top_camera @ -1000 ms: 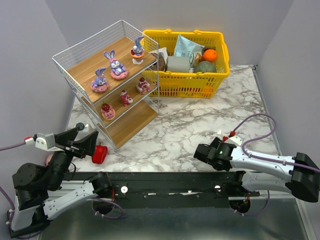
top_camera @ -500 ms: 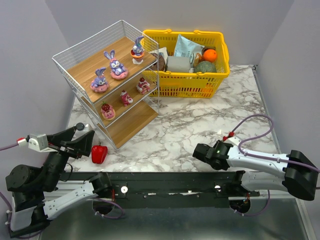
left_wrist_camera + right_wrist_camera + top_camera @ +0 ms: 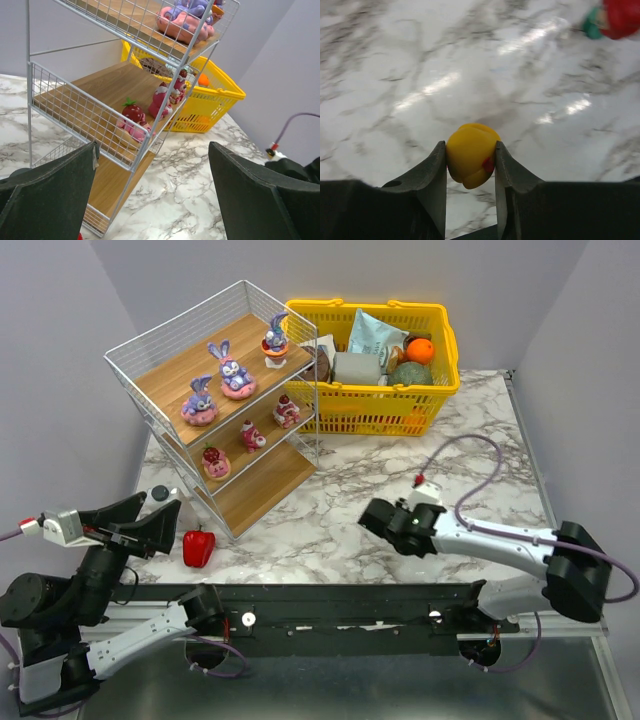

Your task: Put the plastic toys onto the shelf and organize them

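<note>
Yellow toy (image 3: 471, 161) pinched in R gripper (image 3: 469, 150) over marble surface (image 3: 340, 490).
L gripper (image 3: 152, 146) spread wide, empty, facing shelf (image 3: 180, 365); 3 purple bunnies (image 3: 235, 375) on top tier, 3 pink figs (image 3: 251, 435) on mid tier.

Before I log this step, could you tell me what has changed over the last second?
The right arm swung left and forward, and its jaws closed on a small yellow toy. The left arm shifted only slightly, jaws wide open, clearing the red pepper. The shelf, the toys on it and the yellow basket stayed put.
</note>
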`<state>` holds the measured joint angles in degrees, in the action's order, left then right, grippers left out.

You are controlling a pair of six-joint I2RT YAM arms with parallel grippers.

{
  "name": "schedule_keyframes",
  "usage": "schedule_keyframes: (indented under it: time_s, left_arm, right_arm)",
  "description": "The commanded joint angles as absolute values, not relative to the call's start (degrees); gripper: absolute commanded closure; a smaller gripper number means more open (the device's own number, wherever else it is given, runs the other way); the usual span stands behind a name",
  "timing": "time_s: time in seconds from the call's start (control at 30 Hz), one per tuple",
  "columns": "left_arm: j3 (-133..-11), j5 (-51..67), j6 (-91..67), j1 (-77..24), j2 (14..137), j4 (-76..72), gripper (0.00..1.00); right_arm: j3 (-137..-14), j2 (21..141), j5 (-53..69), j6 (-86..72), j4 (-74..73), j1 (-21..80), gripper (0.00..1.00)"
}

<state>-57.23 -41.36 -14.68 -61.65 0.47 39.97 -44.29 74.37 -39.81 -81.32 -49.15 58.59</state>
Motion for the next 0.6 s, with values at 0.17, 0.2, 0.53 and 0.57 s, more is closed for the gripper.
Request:
schedule_keyframes:
  time_s: [0.17,0.2,0.53,0.57]
  left_arm:
    - [-60.38,-42.45,-15.64,-62.23,-6.15,41.83,0.01]
    - [-60.55,-42.54,-15.64,-62.23,-5.98,42.27,0.01]
    - [-61.52,-42.89,-15.73,-62.31,-5.62,43.59,0.01]
    - [-61.52,-42.98,-15.82,-62.31,-5.62,43.59,0.01]
  right_arm:
    - [-72.21,99.36,-32.44,-55.82,-36.12,65.47,0.94]
    - [-74.16,101.14,-31.21,-54.85,-35.34,66.00,0.94]
    - [-88.15,116.80,-24.87,-46.85,-34.72,69.26,0.93]
    - [-88.33,117.15,-24.79,-46.76,-34.63,69.26,0.92]
